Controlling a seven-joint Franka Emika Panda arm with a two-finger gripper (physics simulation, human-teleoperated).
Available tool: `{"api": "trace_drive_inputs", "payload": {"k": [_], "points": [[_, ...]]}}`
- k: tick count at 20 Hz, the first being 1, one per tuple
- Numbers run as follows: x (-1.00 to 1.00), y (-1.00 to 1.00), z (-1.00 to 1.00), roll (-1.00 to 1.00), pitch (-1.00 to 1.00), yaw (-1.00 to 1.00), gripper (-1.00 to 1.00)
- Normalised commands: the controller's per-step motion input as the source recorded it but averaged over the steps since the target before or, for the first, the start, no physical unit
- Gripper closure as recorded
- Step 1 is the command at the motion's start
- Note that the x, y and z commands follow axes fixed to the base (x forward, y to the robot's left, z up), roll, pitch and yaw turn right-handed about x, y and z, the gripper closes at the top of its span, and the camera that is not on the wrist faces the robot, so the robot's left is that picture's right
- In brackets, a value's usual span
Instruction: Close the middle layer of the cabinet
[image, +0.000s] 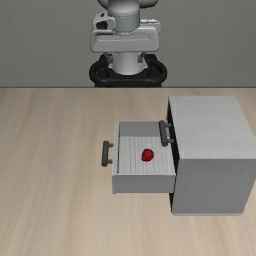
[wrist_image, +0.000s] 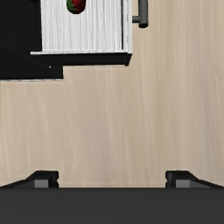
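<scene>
The grey box-shaped cabinet (image: 210, 125) is sitting on the pale wooden bench (image: 50, 150). Its middle layer, a grey slatted drawer (image: 140, 183), is standing pulled well out toward nine o'clock in the exterior view, so the closing is looking not yet begun. The drawer's dark bar handle (image: 106, 152) is facing nine o'clock, which is the side any push would have to come from. A small red round object (image: 147, 155) is lying inside the drawer near its middle. Lying that low, it is probably not going to hinder the closing. A second dark handle (image: 166, 131) is sitting at the cabinet face, at two o'clock from the red object, and I judge it to belong to a shut upper layer. The claw (wrist_image: 112, 179) is hanging over the bench with its fingers spread wide, gripping nothing and well apart from the drawer. Nothing is lying between claw and drawer — the approach is looking free.
</scene>
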Motion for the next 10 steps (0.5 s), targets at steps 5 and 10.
{"api": "trace_drive_inputs", "payload": {"k": [5, 10], "points": [[0.00, -1.00, 0.00, 0.00, 0.00, 0.00, -1.00], [0.00, -1.00, 0.00, 0.00, 0.00, 0.00, -1.00]]}}
